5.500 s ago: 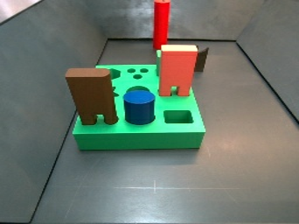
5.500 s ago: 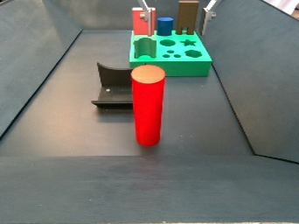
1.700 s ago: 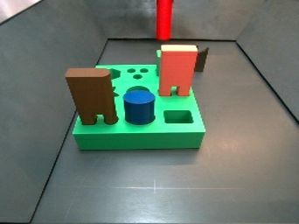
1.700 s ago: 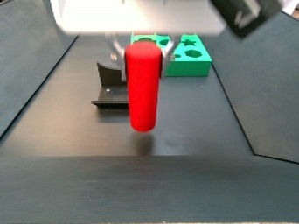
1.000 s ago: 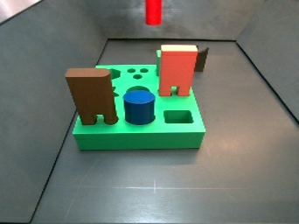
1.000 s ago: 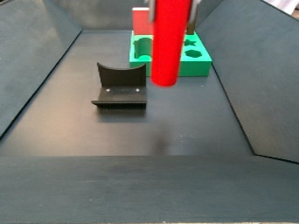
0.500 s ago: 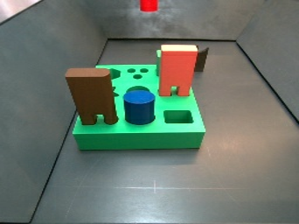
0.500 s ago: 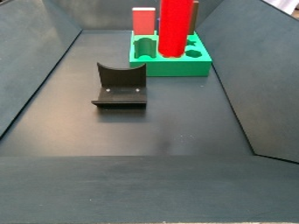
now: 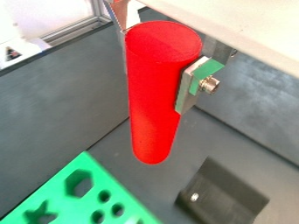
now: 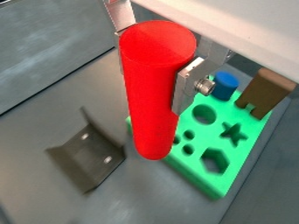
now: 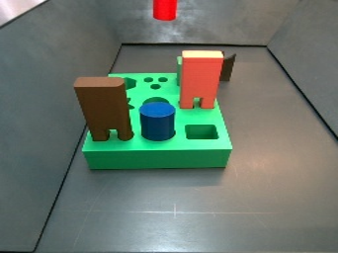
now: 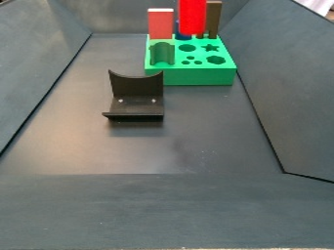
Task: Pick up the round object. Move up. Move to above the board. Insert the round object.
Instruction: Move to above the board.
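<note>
Gripping round object (image 9: 158, 87), gripper (image 9: 163, 74) high above dark floor (image 12: 170, 146)

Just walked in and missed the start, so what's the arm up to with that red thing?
The gripper is shut on the round object, a tall red cylinder, and holds it upright in the air. In both wrist views the board lies below and off to one side, not directly beneath, and the fixture stands on the floor. The red cylinder is not inserted yet.
</note>
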You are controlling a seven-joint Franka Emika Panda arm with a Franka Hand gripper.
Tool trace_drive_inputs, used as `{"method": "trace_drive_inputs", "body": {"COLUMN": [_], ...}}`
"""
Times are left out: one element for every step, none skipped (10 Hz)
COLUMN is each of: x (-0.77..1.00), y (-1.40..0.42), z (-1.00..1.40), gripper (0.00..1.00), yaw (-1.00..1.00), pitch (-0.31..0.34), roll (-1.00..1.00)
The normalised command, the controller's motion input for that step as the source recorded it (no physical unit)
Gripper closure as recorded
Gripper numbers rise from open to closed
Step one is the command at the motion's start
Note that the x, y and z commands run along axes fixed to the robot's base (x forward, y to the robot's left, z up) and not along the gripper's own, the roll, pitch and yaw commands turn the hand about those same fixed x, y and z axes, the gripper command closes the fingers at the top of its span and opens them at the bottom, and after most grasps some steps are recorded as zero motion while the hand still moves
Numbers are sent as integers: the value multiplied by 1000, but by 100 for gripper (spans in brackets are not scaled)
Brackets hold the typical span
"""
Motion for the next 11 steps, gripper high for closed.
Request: {"method": "trace_drive_inputs", "body": {"x": [20, 20, 20, 27, 35, 50, 67, 104, 97, 92, 84], "y": [-1000, -1000, -1000, -1000, -1000, -1000, -1000, -980, -737, -391, -270], "z": [163, 169, 174, 179, 179, 186, 190, 191, 145, 86, 63], "gripper": [100, 100, 100, 100, 100, 100, 100, 100, 100, 100, 100], "yaw": [0, 3, 7, 9, 2, 9, 5, 9, 11, 9, 8], "pitch": [45, 47, 52, 53, 65, 85, 101, 123, 129, 128, 118], "roll": [-5, -3, 1, -16, 5, 7, 0, -1, 9, 16, 17]}}
